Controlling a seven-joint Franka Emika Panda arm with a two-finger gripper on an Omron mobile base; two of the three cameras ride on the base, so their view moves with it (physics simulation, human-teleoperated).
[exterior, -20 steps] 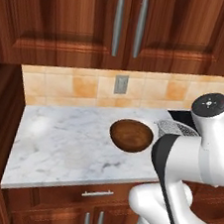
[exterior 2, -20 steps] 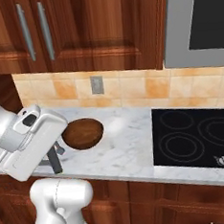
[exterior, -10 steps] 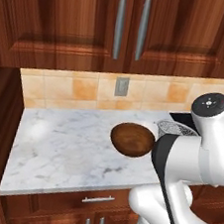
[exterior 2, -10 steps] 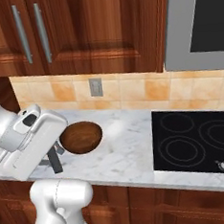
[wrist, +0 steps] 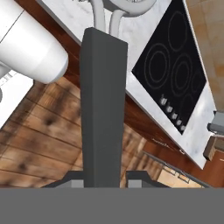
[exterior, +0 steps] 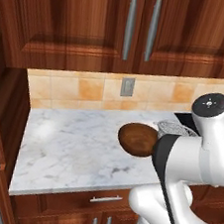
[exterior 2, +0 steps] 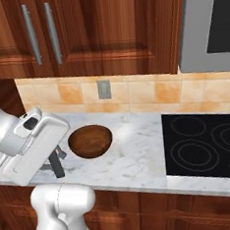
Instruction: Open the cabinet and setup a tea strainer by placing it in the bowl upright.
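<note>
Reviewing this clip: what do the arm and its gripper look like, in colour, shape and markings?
The arm is glossy white, built of thick rounded segments with a dark band at one joint and a small grey cap on the upper joint. The gripper has flat, dark grey fingers with squared edges. No cables or lettering are visible.

We see the bowl (exterior 2: 90,141): dark brown wood look, glossy inside. Tea strainer (exterior: 170,129): silver wire mesh. Tabletop (exterior: 74,149): polished white marble, grey veins. Wall cabinets (exterior: 95,27): reddish wood, brushed grey metal handles. Cooktop (exterior 2: 203,146): glossy black glass.
</note>
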